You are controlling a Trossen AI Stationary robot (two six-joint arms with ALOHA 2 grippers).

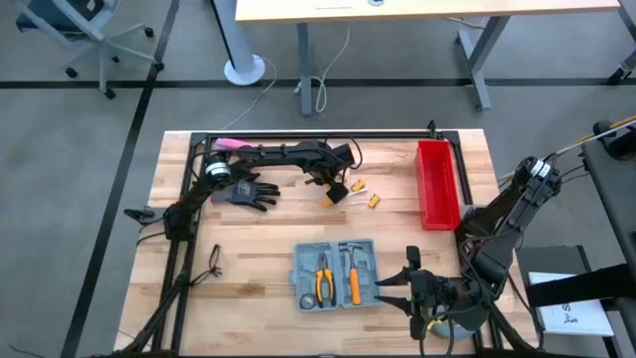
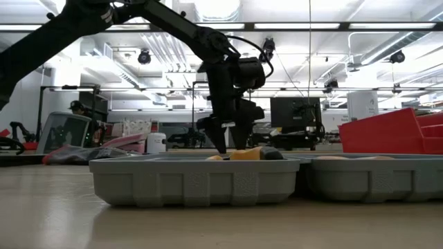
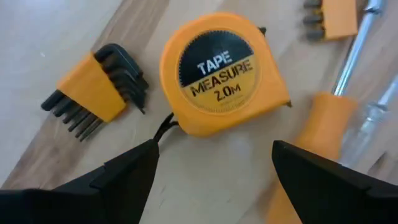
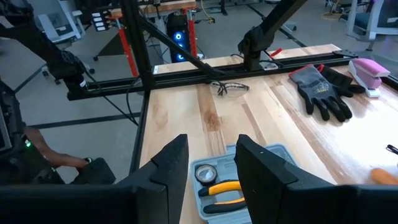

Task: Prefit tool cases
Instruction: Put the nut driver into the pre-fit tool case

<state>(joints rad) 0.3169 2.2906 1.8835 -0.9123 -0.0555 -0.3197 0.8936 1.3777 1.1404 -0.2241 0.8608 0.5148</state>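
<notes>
The grey-blue tool case (image 1: 336,273) lies open near the table's front, with orange-handled pliers and a hammer in its slots. In the low view its two halves (image 2: 197,180) fill the foreground. My left gripper (image 3: 214,168) points down, open, just above an orange tape measure (image 3: 221,74) at the table's far middle (image 1: 335,194). Its fingers stand to either side of the tape measure, short of it. My right gripper (image 4: 213,162) hovers open at the case's right edge (image 1: 402,283), nothing between its fingers.
Beside the tape measure lie an orange hex key set (image 3: 93,87), an orange-handled screwdriver (image 3: 323,124) and a bit holder (image 3: 329,18). A red bin (image 1: 435,184) stands far right. Black gloves (image 1: 243,192) and safety glasses (image 1: 214,261) lie at the left.
</notes>
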